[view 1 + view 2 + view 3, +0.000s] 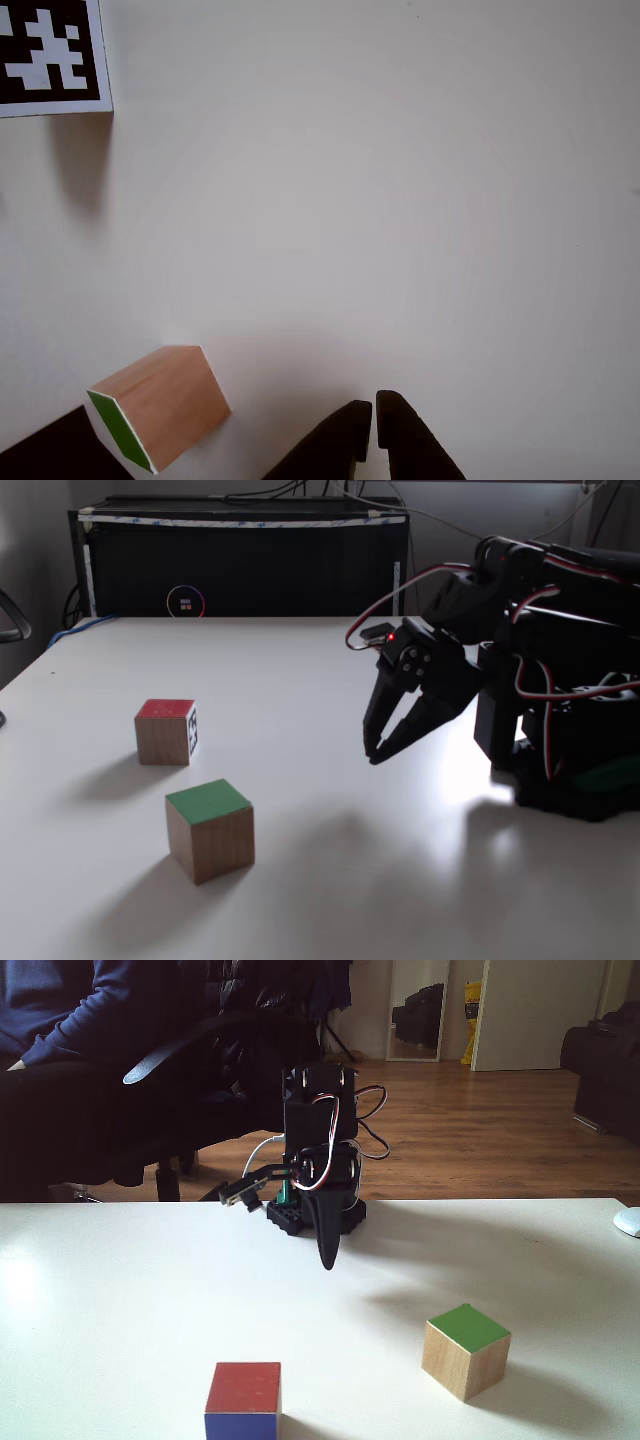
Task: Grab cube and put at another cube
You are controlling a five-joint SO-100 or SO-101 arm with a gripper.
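Nothing was done yet: the tool [373,752] hung clenched and empty above the bench [330,680]. The cube [209,829] sat ahead of it, untouched, well apart from another cube [166,732]; grasp and placement remained.

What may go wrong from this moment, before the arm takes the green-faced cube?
1. The gripper hangs above the table with fingers nearly together; unless it opens first, it may push the green cube instead of grasping it.
2. The cube sits turned at an angle to the fingers in the other view, so they may close on its corners and slip.
3. The red cube stands close by; a wide approach might knock it.
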